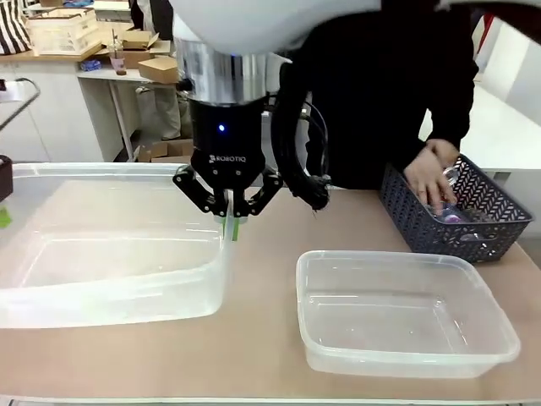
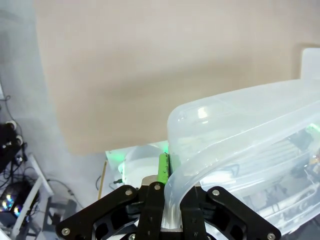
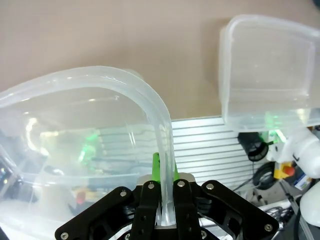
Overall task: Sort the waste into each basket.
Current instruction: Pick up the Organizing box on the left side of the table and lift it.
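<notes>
As hands [image 2: 170, 180] [image 3: 164, 175] grip tub [image 1: 101, 279], 2 tubs [image 1: 406, 359], 1 basket [image 1: 494, 211]

Left end effector [image 2: 170, 172] and right end effector [image 3: 165, 170] both clamped tight, pointing down

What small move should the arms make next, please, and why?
Probably keep both shut on the rim and carry the tub. The left gripper and right gripper are shut on the rim of the large clear plastic tub; it seems to hang in the air beside the smaller clear tub, and the person's hand is in the dark grey lattice basket, so shut grippers are needed to carry the tub.
</notes>
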`<state>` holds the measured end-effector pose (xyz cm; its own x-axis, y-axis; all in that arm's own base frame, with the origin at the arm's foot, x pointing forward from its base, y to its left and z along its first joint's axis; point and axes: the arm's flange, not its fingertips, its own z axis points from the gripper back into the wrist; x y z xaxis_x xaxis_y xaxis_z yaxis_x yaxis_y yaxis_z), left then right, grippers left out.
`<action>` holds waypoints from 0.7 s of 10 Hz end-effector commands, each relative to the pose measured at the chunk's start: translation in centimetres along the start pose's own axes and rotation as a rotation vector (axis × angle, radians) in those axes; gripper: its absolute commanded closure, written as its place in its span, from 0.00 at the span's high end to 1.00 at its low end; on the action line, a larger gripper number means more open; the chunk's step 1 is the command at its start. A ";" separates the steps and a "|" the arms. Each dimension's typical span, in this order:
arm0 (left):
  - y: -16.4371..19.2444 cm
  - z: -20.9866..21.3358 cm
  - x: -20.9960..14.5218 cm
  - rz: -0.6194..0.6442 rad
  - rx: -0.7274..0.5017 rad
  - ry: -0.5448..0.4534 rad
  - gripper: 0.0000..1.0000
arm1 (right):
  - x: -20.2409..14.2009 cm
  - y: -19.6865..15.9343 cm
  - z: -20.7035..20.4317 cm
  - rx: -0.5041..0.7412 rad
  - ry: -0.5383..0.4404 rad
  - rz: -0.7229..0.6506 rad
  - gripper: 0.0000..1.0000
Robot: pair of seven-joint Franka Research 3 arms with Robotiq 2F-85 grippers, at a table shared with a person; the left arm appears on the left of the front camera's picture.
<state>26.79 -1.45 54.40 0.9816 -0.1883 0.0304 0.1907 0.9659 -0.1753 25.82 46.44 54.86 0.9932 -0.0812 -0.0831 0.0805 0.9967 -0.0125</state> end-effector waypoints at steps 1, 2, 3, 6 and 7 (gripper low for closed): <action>0.0 -0.7 0.2 -0.021 0.000 -0.003 0.00 | -0.1 -0.4 -1.4 0.012 0.001 -0.015 0.00; 0.0 0.0 0.0 0.000 0.000 0.000 0.04 | 0.0 0.0 0.0 0.000 0.000 0.000 0.04; -1.8 -2.0 1.0 -0.018 -0.063 0.057 0.04 | 0.8 -4.1 -0.5 0.059 -0.008 -0.048 0.04; -10.9 -3.4 7.5 0.057 -0.223 0.082 0.04 | 3.3 -13.9 -0.5 0.038 -0.073 -0.145 0.04; -14.5 -4.0 10.4 0.086 -0.238 0.103 0.04 | 3.3 -16.9 -1.1 0.025 -0.084 -0.145 0.04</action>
<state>31.69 -14.41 51.89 0.9878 -0.1520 -0.0334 0.1315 0.9297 -0.3440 28.30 31.63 55.01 0.9776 -0.2078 -0.0331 0.2072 0.9781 -0.0207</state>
